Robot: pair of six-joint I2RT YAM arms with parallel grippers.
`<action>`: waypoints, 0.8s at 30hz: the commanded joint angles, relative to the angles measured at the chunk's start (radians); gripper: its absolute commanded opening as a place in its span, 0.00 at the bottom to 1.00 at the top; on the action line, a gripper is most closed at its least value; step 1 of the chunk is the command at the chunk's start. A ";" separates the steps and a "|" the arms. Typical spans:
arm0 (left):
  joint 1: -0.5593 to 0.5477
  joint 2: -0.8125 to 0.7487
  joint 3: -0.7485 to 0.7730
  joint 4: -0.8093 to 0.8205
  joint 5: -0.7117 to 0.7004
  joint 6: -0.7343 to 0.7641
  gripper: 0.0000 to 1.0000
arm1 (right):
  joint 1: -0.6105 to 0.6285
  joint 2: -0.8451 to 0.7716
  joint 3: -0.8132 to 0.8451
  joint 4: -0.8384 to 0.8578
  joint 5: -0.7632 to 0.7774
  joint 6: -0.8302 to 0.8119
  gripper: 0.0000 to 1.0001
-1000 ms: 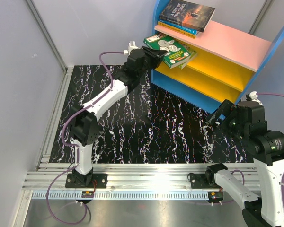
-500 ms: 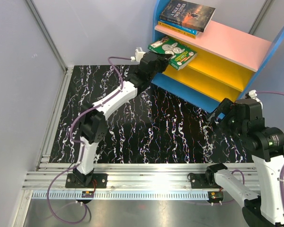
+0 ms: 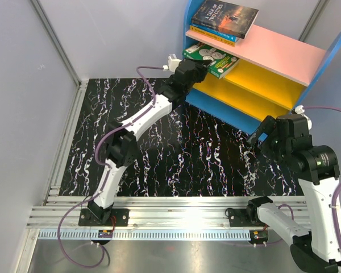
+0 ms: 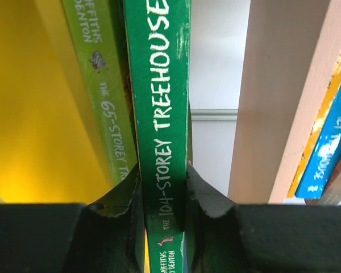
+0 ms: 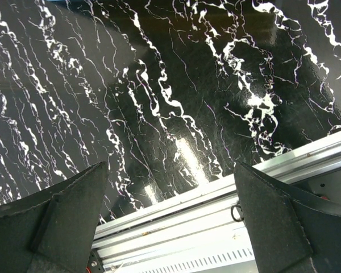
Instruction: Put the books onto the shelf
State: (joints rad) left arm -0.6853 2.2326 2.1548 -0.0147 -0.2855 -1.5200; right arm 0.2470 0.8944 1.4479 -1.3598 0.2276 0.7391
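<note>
At the shelf [image 3: 329, 54] the placing step is in hand: the left gripper [image 4: 162, 182] reaches under the pink top board [image 3: 284, 51], its jaws clamped on the spine of the green "104-Storey Treehouse" book [image 4: 159, 85], which lies above the upper yellow board [image 3: 256, 74] on top of the lime "65-Storey Treehouse" [image 4: 99, 91]. Next, I judge, the jaws part and back out level. Plain grey walls enclose the black, white-veined worktop [image 3: 176, 153], over which the right gripper [image 5: 170, 170] hangs, jaws wide apart and holding nothing.

Bright, even overhead light; glare on the glossy tabletop [image 5: 187, 159] and rail [image 3: 184, 219]; left-wrist foreground soft.
</note>
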 commanded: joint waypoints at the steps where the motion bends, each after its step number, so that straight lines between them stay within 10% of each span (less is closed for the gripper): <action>1: 0.009 0.068 0.141 0.039 -0.046 0.007 0.24 | 0.005 0.012 -0.006 -0.223 0.044 0.017 1.00; 14: 0.043 0.079 0.178 0.045 0.000 0.037 0.99 | 0.005 0.055 -0.003 -0.170 0.044 0.008 1.00; 24: 0.061 -0.085 -0.026 0.006 0.035 0.078 0.99 | 0.005 0.055 -0.040 -0.111 0.001 0.006 1.00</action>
State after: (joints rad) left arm -0.6518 2.2307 2.1643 0.0177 -0.2371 -1.4822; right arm 0.2470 0.9573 1.4212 -1.3590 0.2234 0.7410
